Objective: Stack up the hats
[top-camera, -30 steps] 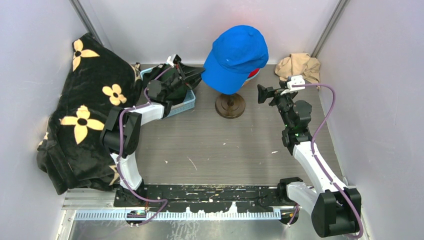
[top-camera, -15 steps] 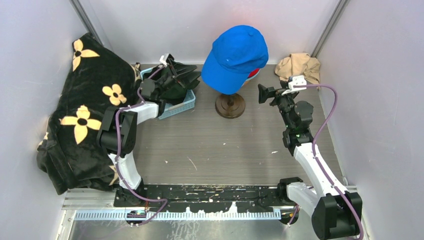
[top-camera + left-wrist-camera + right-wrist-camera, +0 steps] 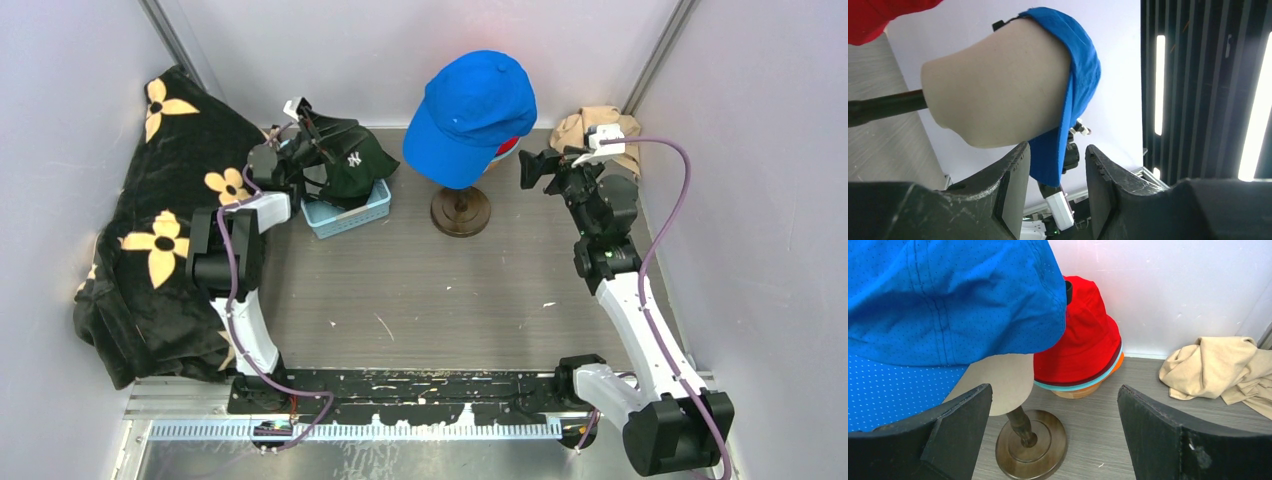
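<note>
A blue baseball cap (image 3: 470,110) sits on the cream head form (image 3: 998,90), which stands on a wooden stand (image 3: 460,211). Behind it is a red bucket hat (image 3: 1083,340), stacked over teal and orange brims. A dark green "NY" cap (image 3: 352,165) lies on a light blue basket (image 3: 350,213). My left gripper (image 3: 306,122) is in the air, pointing toward the blue cap. In the left wrist view the left gripper (image 3: 1057,150) is open with nothing between its fingers. My right gripper (image 3: 530,170) is wide open and empty, facing the stand from the right (image 3: 1054,405).
A black blanket with yellow flowers (image 3: 170,220) is draped along the left wall. A beige rag (image 3: 600,130) lies in the back right corner. White walls close in the back and both sides.
My left arm swung back and to the left from over the basket, and its jaws opened wider. The green cap now shows its NY logo. My right gripper rose a little.
</note>
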You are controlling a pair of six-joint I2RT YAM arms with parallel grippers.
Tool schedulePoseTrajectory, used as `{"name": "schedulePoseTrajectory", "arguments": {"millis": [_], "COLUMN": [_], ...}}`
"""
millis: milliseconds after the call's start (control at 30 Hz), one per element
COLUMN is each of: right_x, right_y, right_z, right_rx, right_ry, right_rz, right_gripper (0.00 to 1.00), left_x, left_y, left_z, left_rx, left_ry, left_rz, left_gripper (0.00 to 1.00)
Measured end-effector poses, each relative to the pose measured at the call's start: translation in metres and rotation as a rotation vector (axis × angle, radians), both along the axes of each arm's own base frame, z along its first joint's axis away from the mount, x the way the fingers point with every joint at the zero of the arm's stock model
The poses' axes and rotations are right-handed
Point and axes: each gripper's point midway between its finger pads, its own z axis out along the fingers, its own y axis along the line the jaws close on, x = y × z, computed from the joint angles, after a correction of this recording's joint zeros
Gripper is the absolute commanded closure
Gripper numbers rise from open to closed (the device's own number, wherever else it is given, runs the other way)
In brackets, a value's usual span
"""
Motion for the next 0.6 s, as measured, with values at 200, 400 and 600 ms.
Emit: {"name": "schedulePoseTrajectory", "arguments": {"millis": [200, 400, 600], "right_x": [-0.002, -0.004, -0.004], "right_y": [0.001, 0.003, 0.005], "right_z": [-0.002, -0.007, -0.007], "right_rx": [0.014, 0.032, 0.049], "right_ry": [0.048, 0.081, 0.090], "right_rz": [0.006, 0.013, 0.020], "right_gripper": [0.00, 0.00, 0.00], "left_x": [0.018, 0.038, 0.048], "left_y": [0.002, 0.001, 0.014], "left_z": [-0.020, -0.058, -0.054], "left_rx": [0.024, 0.177, 0.465], "left_ry": [0.131, 0.274, 0.242], "left_rz": [-0.007, 0.061, 0.233], "left_gripper": [0.58, 0.58, 0.55]}}
